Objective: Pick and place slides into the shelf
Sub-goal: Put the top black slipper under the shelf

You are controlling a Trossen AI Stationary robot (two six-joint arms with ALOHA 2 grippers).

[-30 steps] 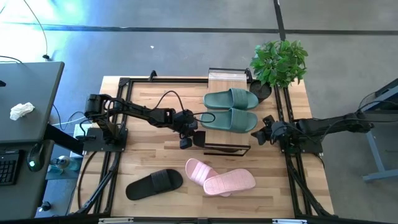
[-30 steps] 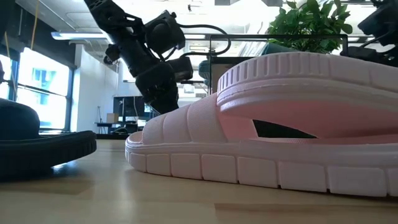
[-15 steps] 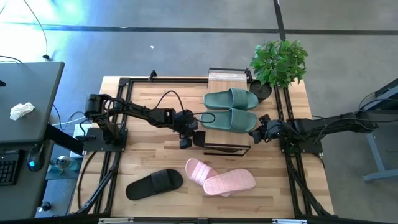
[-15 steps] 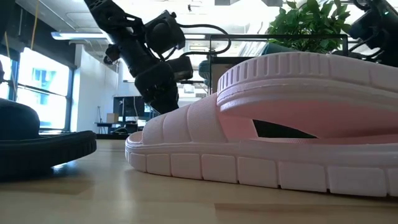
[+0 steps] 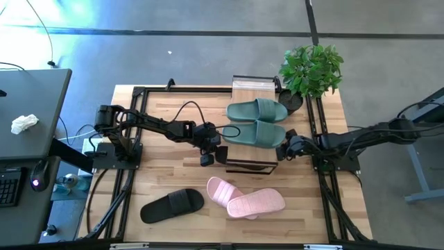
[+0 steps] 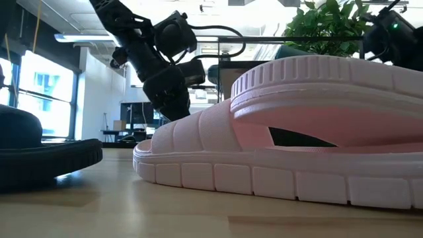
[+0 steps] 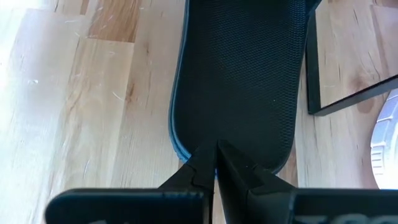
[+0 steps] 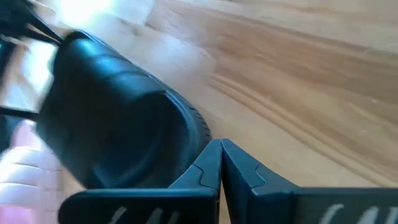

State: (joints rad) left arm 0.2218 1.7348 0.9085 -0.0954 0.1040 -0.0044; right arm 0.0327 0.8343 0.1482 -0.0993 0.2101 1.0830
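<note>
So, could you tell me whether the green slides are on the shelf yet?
Yes, both green slides lie side by side on the shelf's top board; the pink pair remains on the table.

green slides (image 5: pixel 257 122) atop shelf (image 5: pixel 252 90); pink pair (image 5: pixel 245 197), black slide (image 5: pixel 173 205) on table

shelf (image 5: pixel 253 87): pair on top | table (image 5: pixel 159 180): three slides in front

Second black slide (image 7: pixel 236 81) partly under shelf's top board; shelf (image 5: pixel 251 165) lower tier hidden.
</note>
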